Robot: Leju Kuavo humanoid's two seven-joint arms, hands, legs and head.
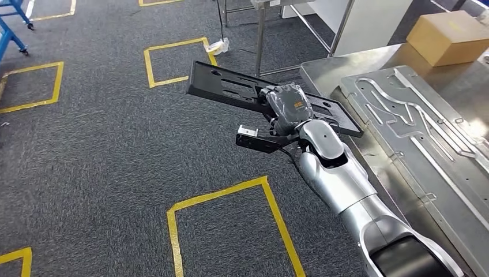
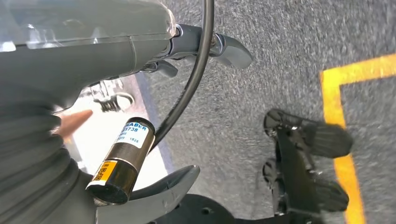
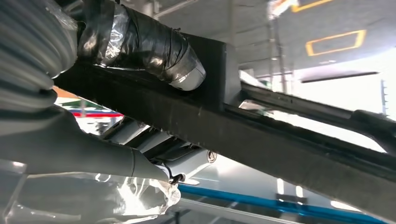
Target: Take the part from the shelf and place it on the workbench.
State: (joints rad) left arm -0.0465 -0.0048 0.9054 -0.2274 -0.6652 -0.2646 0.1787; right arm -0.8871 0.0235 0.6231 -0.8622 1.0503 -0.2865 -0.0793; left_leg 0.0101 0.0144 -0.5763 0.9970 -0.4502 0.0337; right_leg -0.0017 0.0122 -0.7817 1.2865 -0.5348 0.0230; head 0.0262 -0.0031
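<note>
Leftmost is grey carpet floor (image 1: 104, 144) with yellow tape squares (image 1: 176, 60). The left hand (image 2: 140, 93) shows up in its wrist view hanging over that carpet, fingers (image 2: 231, 49) spread apart and holding nothing. Further right, the right hand (image 1: 288, 107) is clamped on the part (image 1: 230, 86), a long flat black plate with cutouts, held up in the air and tilted, over the floor just beside the metal desk (image 1: 323, 66). On the desk lie a big grey metal panel (image 1: 415, 115) and, far right, a cardboard box (image 1: 447, 34).
</note>
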